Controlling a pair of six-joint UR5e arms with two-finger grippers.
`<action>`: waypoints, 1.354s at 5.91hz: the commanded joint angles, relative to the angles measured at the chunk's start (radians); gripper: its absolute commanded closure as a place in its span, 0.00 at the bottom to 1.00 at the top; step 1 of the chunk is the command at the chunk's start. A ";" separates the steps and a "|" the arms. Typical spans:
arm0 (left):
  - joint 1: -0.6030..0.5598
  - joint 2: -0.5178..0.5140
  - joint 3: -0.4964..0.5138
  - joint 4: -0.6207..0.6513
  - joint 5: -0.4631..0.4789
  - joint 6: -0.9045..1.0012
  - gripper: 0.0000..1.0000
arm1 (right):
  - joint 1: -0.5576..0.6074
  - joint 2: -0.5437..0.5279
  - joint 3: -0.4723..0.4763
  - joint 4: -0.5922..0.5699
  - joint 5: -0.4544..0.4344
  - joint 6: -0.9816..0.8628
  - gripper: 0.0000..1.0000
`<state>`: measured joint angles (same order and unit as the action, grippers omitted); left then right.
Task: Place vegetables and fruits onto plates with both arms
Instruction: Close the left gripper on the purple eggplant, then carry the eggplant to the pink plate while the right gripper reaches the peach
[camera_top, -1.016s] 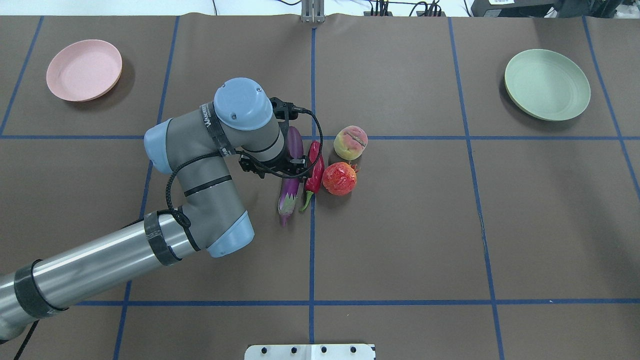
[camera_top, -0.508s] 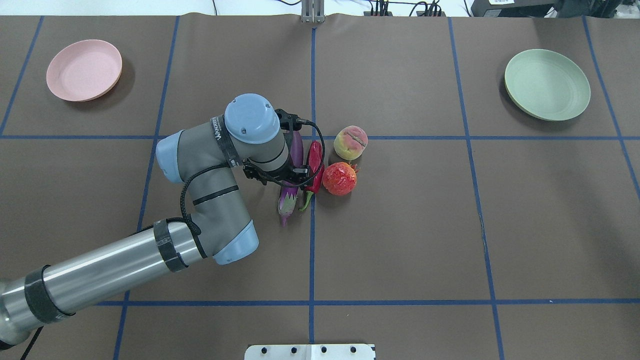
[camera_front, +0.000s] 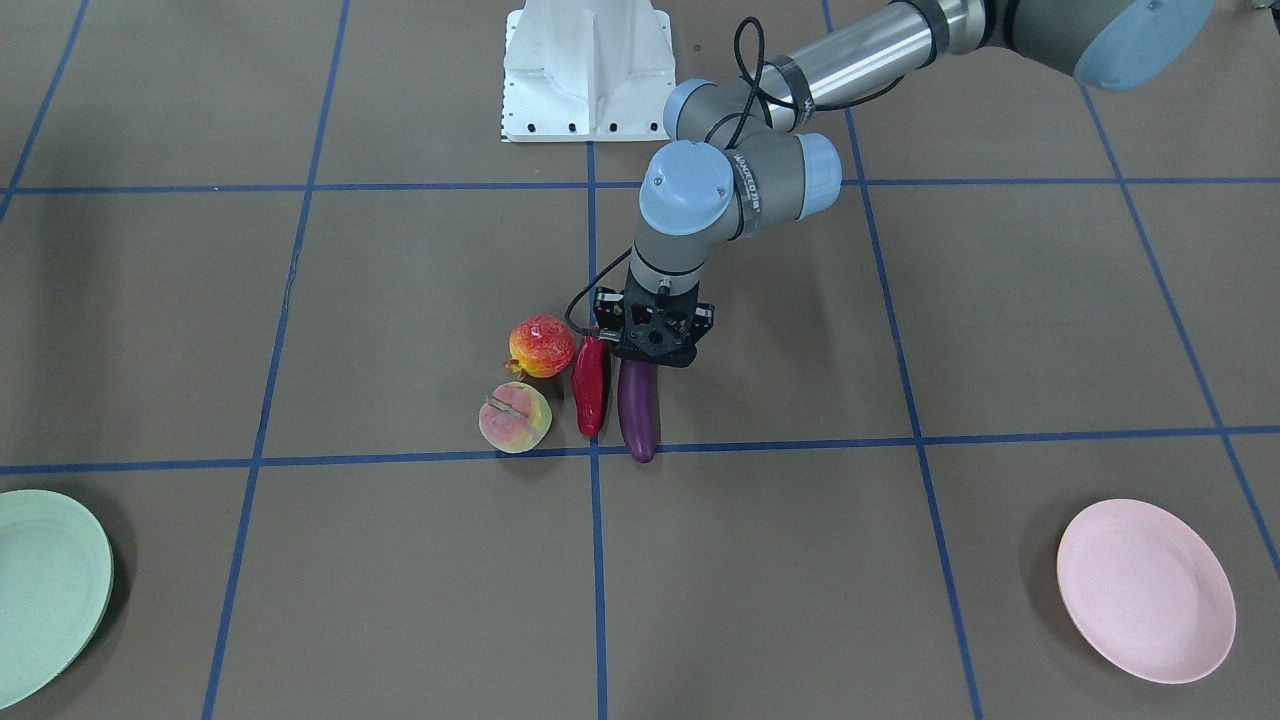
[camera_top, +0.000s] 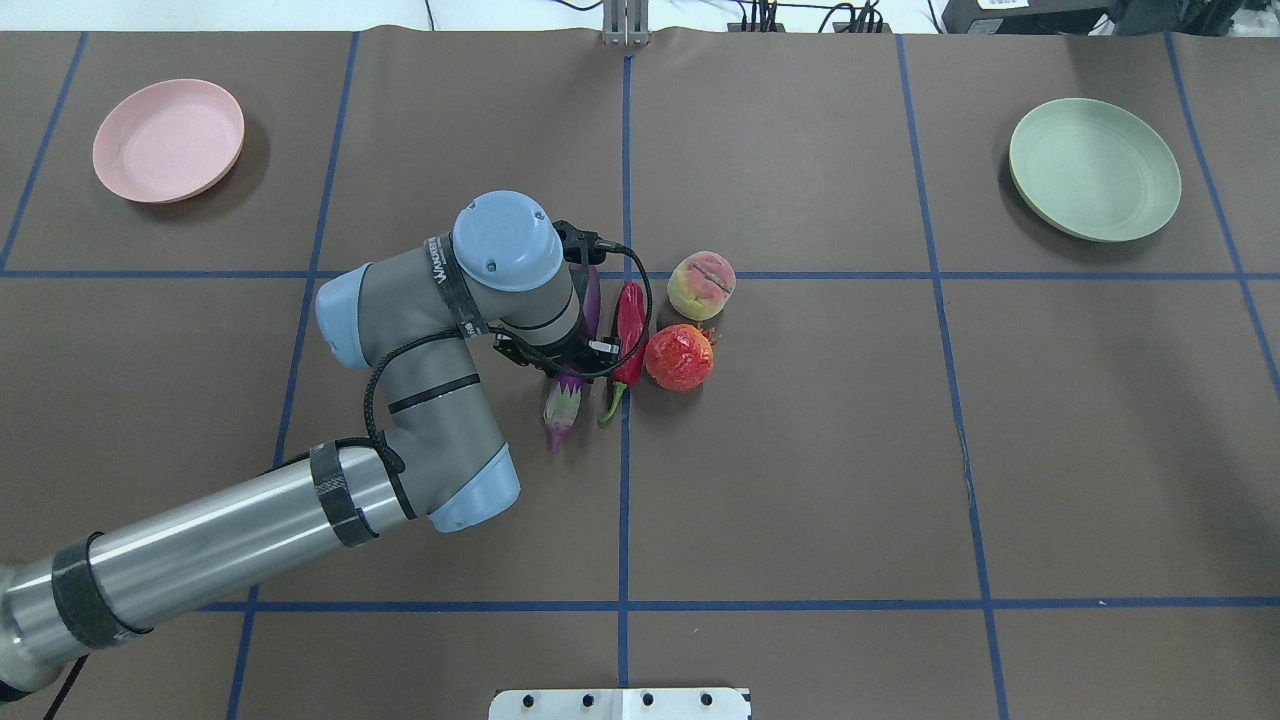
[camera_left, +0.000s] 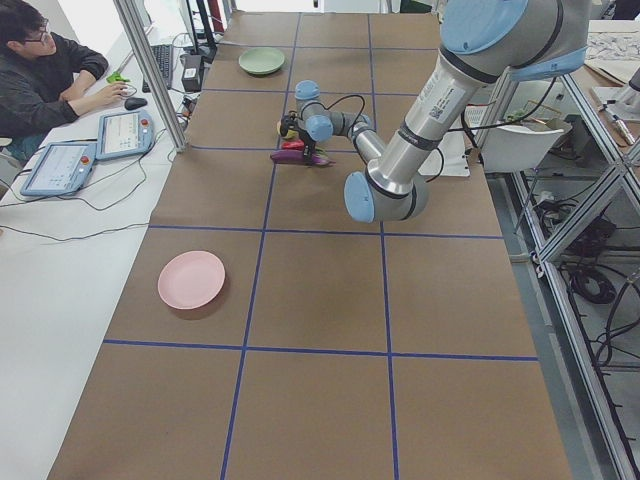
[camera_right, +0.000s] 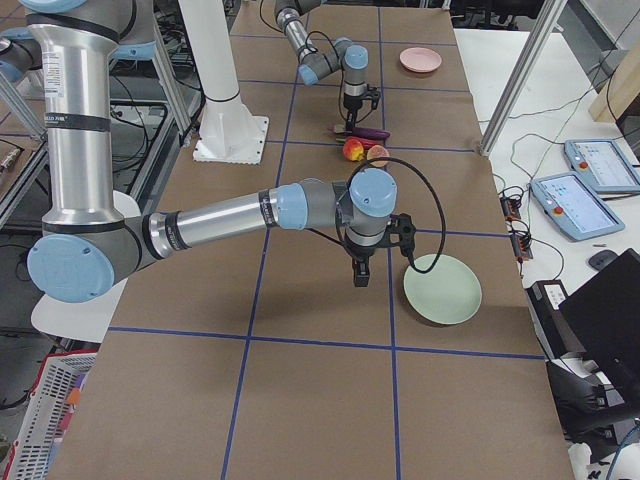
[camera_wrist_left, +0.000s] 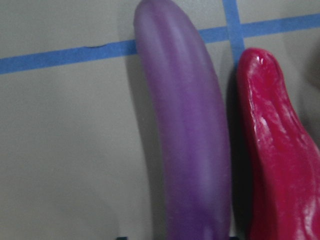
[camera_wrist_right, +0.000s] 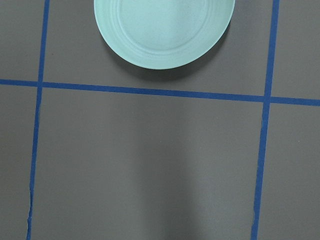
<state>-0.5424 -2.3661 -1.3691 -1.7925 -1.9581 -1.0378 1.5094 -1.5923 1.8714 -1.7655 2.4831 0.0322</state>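
Overhead exterior: 2 plates (camera_top: 168, 140), 2 fruits (camera_top: 701, 285), 2 veg (camera_top: 629, 330).

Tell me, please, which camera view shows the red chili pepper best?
The overhead exterior view: the chili pepper shows whole, green stem included. The front-facing view hides its stem end behind the left pincer. The left wrist view is close but cropped. Both side views show it tiny at best, and the right wrist view not at all.

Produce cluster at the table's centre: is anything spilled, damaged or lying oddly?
Nothing stands out. The eggplant, chili pepper, peach and pomegranate lie intact and close together, with the left tool over the eggplant. Both plates, pink and green, sit empty and flat.
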 joint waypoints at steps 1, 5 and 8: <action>0.002 0.002 -0.016 0.004 0.001 -0.028 1.00 | 0.000 0.009 -0.003 0.000 -0.001 0.000 0.00; -0.172 0.013 -0.123 0.123 -0.100 -0.012 1.00 | -0.165 0.280 -0.026 -0.005 -0.004 0.326 0.00; -0.353 0.024 -0.128 0.307 -0.151 0.265 1.00 | -0.412 0.539 -0.110 -0.002 -0.174 0.711 0.00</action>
<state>-0.8383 -2.3495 -1.4984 -1.5384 -2.1008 -0.8695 1.1829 -1.1415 1.8026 -1.7690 2.3719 0.6288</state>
